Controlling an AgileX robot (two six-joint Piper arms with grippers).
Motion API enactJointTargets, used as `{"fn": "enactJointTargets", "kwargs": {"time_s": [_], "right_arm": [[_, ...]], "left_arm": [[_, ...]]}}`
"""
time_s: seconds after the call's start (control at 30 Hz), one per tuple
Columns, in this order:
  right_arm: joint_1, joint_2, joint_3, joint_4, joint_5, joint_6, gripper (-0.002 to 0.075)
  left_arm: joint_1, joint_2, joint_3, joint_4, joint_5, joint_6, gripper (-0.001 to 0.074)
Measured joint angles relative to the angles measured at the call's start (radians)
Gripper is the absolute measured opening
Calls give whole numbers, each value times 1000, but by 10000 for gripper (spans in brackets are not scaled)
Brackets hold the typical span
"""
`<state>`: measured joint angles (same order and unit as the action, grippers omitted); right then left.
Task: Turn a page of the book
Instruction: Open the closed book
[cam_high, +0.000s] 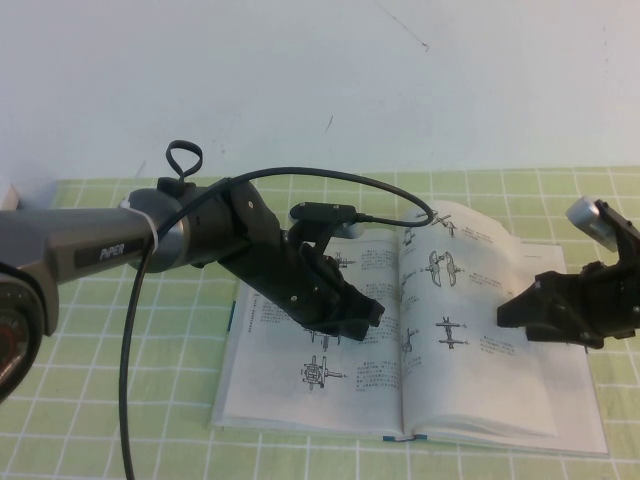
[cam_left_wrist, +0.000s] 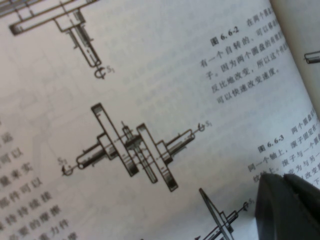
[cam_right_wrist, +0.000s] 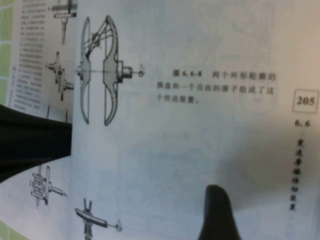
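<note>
An open book (cam_high: 290, 385) with text and black machine drawings lies flat on the green checked cloth. My left gripper (cam_high: 370, 314) reaches in from the left and sits low over the left page beside the spine. In the left wrist view its fingers (cam_left_wrist: 280, 205) are pressed together, shut, with the tips at the page (cam_left_wrist: 150, 75). My right gripper (cam_high: 510, 312) hovers over the right page near its outer half. In the right wrist view only one finger (cam_right_wrist: 217, 212) shows over page 205 (cam_right_wrist: 200, 140), so it is open and holds nothing.
The green checked cloth (cam_high: 100, 400) covers the table around the book. A white wall (cam_high: 320, 80) stands behind. A black cable (cam_high: 128, 350) loops from the left arm down to the front edge. The left arm shows as a dark shape (cam_right_wrist: 30, 145) in the right wrist view.
</note>
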<state>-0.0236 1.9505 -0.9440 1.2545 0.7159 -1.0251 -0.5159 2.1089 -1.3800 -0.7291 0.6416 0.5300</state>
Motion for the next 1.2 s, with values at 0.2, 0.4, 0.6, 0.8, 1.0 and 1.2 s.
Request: {"fn": "enactJointTargets", "kwargs": {"time_s": [0.2, 0.4, 0.6, 0.8, 1.0, 1.2], "right_arm": [[4, 0, 0, 16, 4, -7, 431], [4, 2, 0, 47, 20, -9, 429], [6, 2, 0, 83, 47, -24, 421], [6, 2, 0, 95, 49, -27, 419], [6, 2, 0, 115, 49, -27, 418], [6, 4, 0, 126, 62, -27, 417]], "left_arm": [[0, 0, 0, -1, 0, 0, -5], [0, 0, 0, -2, 2, 3, -6], [0, 0, 0, -3, 2, 5, -6], [0, 0, 0, -5, 2, 7, -6], [0, 0, 0, -5, 2, 7, -5], [0, 0, 0, -5, 2, 7, -6]]}}
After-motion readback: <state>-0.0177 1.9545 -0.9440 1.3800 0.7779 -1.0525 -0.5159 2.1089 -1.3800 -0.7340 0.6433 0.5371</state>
